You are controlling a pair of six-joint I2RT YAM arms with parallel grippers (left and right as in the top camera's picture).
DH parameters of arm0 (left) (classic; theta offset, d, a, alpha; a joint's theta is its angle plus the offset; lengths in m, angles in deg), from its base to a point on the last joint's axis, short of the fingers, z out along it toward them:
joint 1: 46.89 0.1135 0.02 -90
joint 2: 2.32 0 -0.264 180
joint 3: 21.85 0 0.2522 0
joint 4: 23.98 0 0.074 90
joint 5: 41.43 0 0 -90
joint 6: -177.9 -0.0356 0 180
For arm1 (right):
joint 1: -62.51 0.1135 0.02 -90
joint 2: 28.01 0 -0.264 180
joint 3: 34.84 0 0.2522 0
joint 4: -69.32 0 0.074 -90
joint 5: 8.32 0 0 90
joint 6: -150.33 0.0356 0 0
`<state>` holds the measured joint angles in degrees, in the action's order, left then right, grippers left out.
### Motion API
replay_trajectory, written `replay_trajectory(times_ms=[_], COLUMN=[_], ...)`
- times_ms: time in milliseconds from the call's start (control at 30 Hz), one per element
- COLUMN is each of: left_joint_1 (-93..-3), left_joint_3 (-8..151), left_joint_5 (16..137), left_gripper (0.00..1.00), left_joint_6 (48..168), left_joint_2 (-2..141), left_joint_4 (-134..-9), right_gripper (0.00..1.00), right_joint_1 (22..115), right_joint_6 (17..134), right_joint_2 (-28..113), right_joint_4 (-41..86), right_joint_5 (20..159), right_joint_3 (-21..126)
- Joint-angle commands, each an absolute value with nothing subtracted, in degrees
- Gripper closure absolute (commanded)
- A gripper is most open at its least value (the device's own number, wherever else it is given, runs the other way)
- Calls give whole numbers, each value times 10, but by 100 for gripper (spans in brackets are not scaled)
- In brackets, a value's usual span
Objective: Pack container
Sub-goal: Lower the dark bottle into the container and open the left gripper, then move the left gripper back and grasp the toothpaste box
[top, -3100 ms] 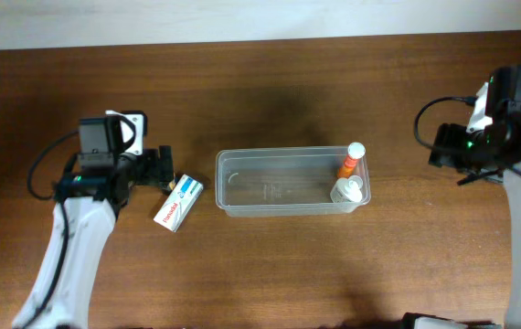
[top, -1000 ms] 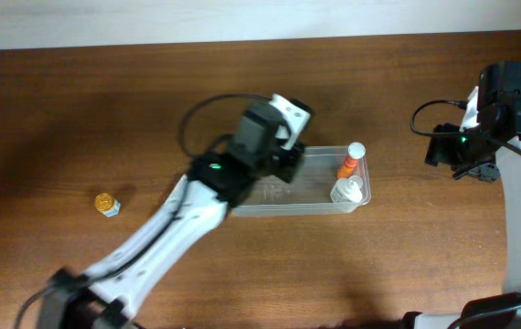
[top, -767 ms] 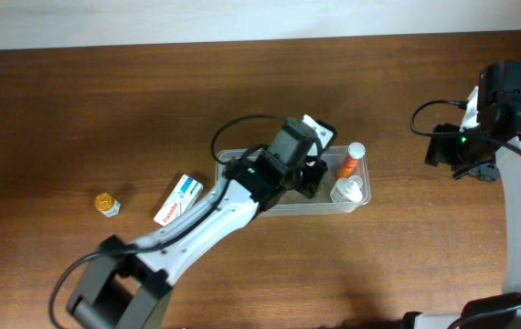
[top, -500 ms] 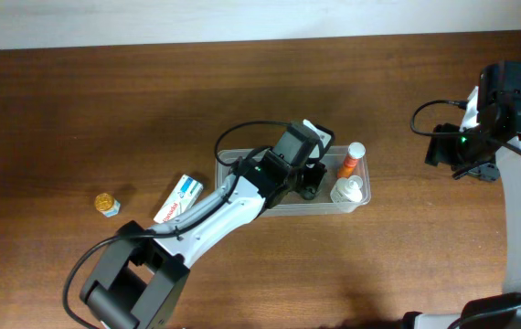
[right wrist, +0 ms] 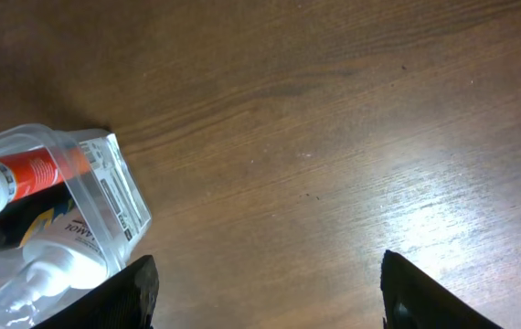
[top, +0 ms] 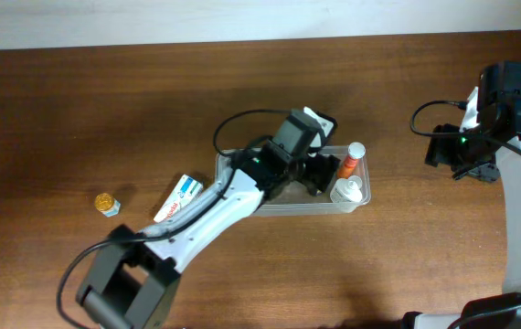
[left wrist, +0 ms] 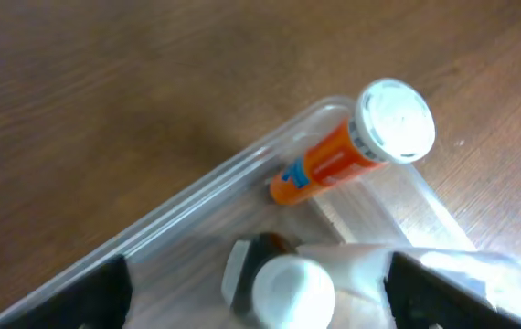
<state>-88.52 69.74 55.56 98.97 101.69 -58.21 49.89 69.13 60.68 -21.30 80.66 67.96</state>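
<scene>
The clear plastic container point(top: 242, 183) lies mid-table. At its right end lie an orange tube with a white cap point(top: 347, 164) and a white bottle with a clear cap point(top: 348, 191). My left gripper point(top: 320, 178) hangs open and empty over the container's right half. In the left wrist view its fingers point(left wrist: 260, 297) straddle a small dark bottle's white cap point(left wrist: 292, 291) without touching it. The orange tube point(left wrist: 329, 164) lies beyond, against the container's rim point(left wrist: 196, 196). My right gripper point(top: 462, 157) is open and empty over bare table right of the container point(right wrist: 105, 183).
A white and blue box point(top: 178, 201) lies on the table just left of the container, beside my left arm. A small orange-yellow object point(top: 105, 203) sits further left. The table is dark brown wood.
My left arm swung from the table's left side across to the container. In the last half second its gripper shifted slightly right, toward the bottles. The right arm stayed still.
</scene>
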Motion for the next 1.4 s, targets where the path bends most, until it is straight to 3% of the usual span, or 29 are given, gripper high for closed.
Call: replay_trajectory(times_ms=[0, 333, 533, 1267, 1367], left_joint_1=[-850, -622, -505, -495, -495], left_joint_3=[718, 718, 703, 660, 660], left_joint_5=[512, 471, 570, 582, 582], left_gripper=[1, 1, 1, 1, 11], left_joint_6=[986, 984, 870, 843, 844], left_joint_2=[941, 804, 842, 1118, 1119], left_joint_4=[-609, -869, -964, -963, -963], right_gripper=[30, 30, 30, 30, 30], right_joint_1=[497, 497, 497, 497, 497], right_joint_6=[688, 688, 688, 688, 688], right_joint_2=[609, 609, 609, 609, 609], right_joint_4=[-215, -214, -214, -214, -214], right_joint_5=[810, 810, 810, 810, 810], right_joint_3=[679, 679, 679, 679, 679])
